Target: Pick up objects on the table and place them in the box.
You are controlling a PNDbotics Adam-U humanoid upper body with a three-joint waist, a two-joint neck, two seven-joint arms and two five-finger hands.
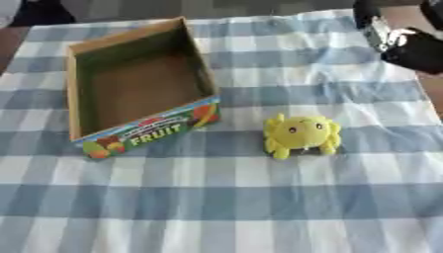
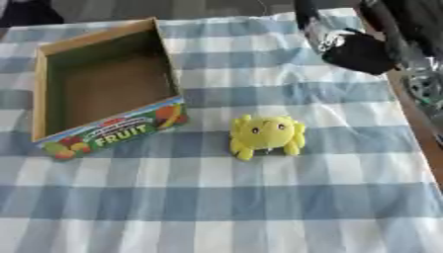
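Take the box (image 1: 138, 86) as your reference: it stands open-topped on the checked cloth (image 1: 259, 207) covering the worktop, nothing showing inside it, its printed "FRUIT" panel facing you. The yellow plush toy (image 1: 302, 136) sits on the cloth just beside that panel's right corner, apart from the box and not touching it. Your right hand (image 2: 355, 49) hangs above the cloth well to the right of the box and beyond the toy; it appears as a dark mass, so whether its fingers are spread or curled cannot be told from these views, though it seems to carry nothing. The left hand does not show in either view. The step in hand is judged to be the reach for the toy. Bring the right hand down and toward the box until it is over the toy's body, then close round the rounded middle, not the short limbs, which would probably fold and slip. Lift clear of the box wall before moving across, and release over the middle of the floor. The toy is bright yellow, round-bodied, with two small dark eyes and stubby legs at each side; it looks soft and should compress when gripped.
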